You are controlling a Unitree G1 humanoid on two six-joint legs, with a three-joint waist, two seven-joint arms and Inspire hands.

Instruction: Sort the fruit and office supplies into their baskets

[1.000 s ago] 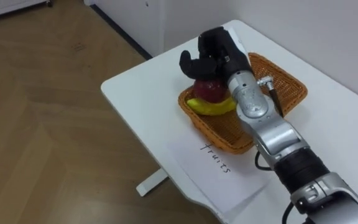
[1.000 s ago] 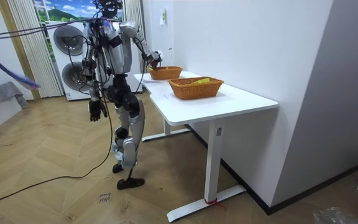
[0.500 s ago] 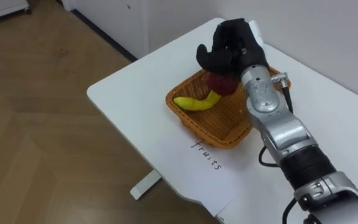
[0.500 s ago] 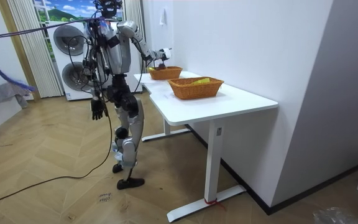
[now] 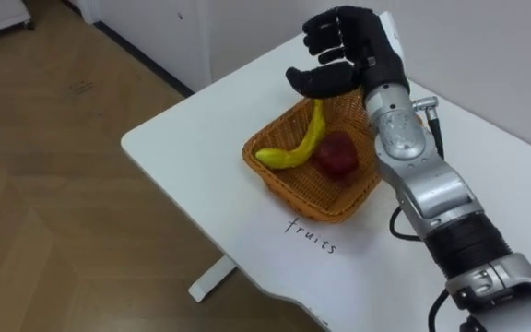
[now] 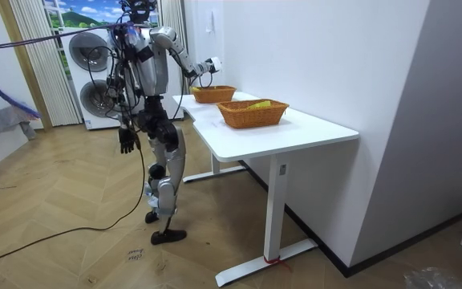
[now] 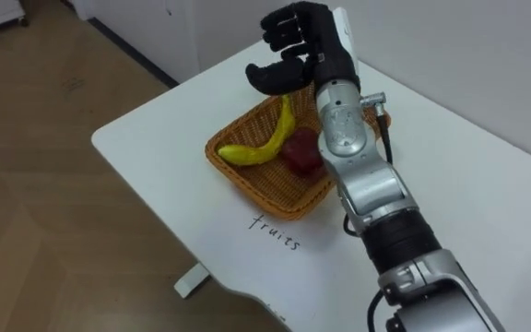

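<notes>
Two fruits sit in the basket (image 5: 313, 199): banana (image 5: 289, 157) and apple (image 5: 336, 155), touching, right beneath the right hand (image 5: 350, 55). That hand hovers over the far rim, fingers spread and loosely bent, thumb out, holding nothing. The banana's long axis runs from under the palm out toward the worktop (image 5: 187, 138) corner, and the apple lies just wrist-side of it. Fruit looks sorted, so the next reach, I'd say, goes elsewhere. A second basket (image 6: 253, 115) sits farther along the worktop, and this right hand is the nearer one. Left hand (image 6: 124, 141) hangs by the hip, well away.
</notes>
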